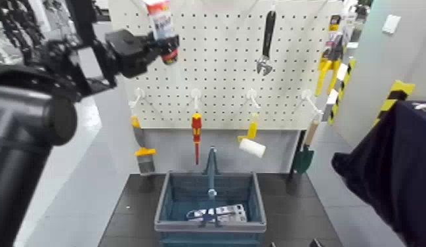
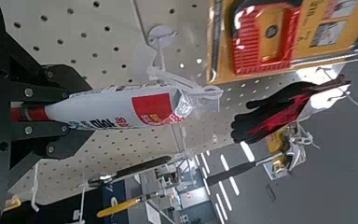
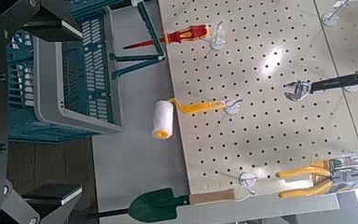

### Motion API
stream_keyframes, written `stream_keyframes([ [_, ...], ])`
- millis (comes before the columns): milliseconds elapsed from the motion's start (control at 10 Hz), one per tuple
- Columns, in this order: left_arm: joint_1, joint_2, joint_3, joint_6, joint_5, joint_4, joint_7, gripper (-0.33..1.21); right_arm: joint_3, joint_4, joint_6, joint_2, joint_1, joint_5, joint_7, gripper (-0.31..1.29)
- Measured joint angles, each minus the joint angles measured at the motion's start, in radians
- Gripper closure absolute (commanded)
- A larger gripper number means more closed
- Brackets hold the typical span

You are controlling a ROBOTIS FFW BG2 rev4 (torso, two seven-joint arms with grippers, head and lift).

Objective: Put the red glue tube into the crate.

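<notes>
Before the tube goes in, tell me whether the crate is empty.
Not empty: a flat printed box lies on the floor of the crate.

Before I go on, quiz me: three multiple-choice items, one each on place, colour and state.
1. Where is the flat white printed box?
A) inside the crate
B) on the pegboard
2. What colour is the trowel blade?
A) yellow
B) green
3. The glue tube is:
A) in the crate
B) held by the left gripper

1 A: the box lies within the crate's walls.
2 B: the hanging trowel shows a green blade.
3 B: the left gripper's jaws grip the tube, high before the pegboard.
</notes>
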Motion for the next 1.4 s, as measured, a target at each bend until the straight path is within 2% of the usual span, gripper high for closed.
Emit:
stream_keyframes([
  [800, 0.138, -0.087, -0.075, -0.021, 0.078, 0.239, -0.017, 1.16, -0.001, 0.001, 0.002, -0.001, 0.0, -0.005, 0.0, 0.15],
  [1400, 0.276, -0.122, -0.066, 0.009, 0.092, 0.287, -0.013, 1.16, -0.003, 0.004, -0.002, -0.002, 0.001, -0.009, 0.003, 0.15],
])
